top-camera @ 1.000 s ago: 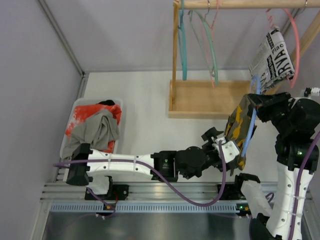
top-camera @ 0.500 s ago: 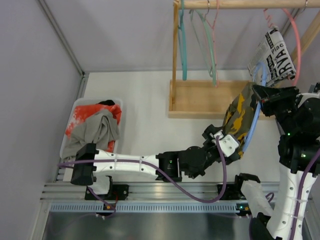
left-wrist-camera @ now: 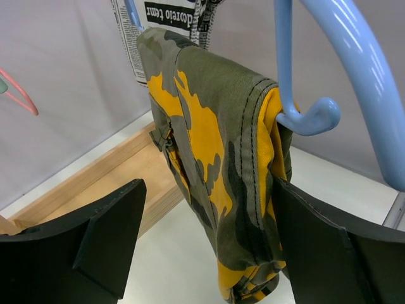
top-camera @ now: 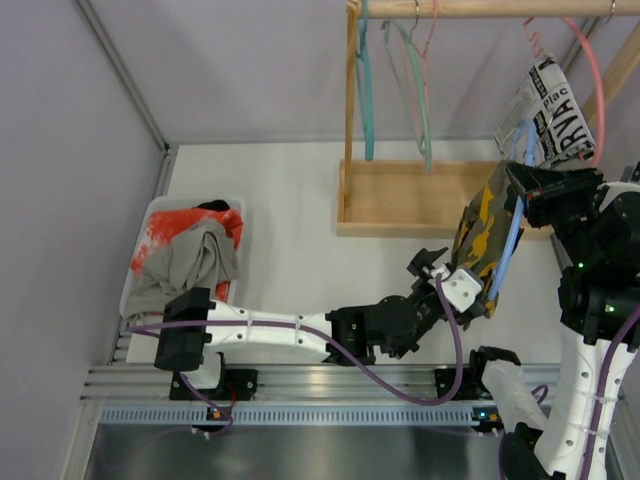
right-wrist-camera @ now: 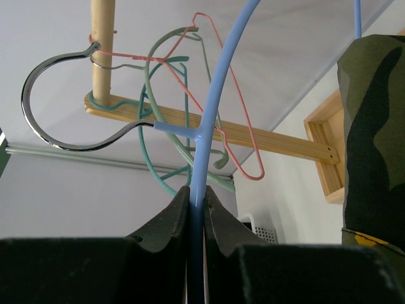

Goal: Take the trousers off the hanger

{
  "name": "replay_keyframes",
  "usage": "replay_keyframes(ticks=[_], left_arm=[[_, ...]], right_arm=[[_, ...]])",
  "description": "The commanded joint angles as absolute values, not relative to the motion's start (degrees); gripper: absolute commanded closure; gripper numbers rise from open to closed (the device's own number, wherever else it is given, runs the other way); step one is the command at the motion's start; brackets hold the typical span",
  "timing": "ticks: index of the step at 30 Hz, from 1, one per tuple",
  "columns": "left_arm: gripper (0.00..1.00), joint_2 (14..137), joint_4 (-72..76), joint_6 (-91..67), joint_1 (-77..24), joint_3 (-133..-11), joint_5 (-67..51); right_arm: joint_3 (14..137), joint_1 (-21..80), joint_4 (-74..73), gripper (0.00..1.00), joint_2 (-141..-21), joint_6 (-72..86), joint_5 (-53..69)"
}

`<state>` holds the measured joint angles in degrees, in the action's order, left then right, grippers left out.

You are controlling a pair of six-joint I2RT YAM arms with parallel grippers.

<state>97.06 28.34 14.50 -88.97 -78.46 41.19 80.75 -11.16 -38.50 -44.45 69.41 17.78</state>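
Camouflage trousers [left-wrist-camera: 215, 158] beside newsprint-lettered cloth [left-wrist-camera: 166, 14].

My left arm [top-camera: 270, 330] is built of slim white tube links joined by chunky black joint housings, with a boxy black block at the shoulder end. A purple cable [top-camera: 461, 340] runs along it, tied down with small bands, then loops free by the wrist beside a white square block. My left pincer [left-wrist-camera: 209, 187] has two broad, matte black, wedge-shaped fingers [left-wrist-camera: 104, 234]. My right arm [top-camera: 572, 390] matches: white links and bulky black housings dotted with small green lights. A second purple cable [top-camera: 598, 385] trails down its side. My right pincer [right-wrist-camera: 197, 193] has black fingers with straight inner edges.
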Motion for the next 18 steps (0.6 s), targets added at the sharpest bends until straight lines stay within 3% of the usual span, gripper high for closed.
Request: replay_keyframes(ticks=[1,18], left_arm=[[0.14,96.16,33.75,13.89,-88.77,-77.7,38.86],[0.16,101.24,33.75,14.24,-85.96,-80.59,42.89]], right_arm=[[85.69,-11.34,-24.96,1.0,-43.59,71.11,18.9],[84.38,-11.34,-23.12,1.0,-42.72,74.35,21.53]])
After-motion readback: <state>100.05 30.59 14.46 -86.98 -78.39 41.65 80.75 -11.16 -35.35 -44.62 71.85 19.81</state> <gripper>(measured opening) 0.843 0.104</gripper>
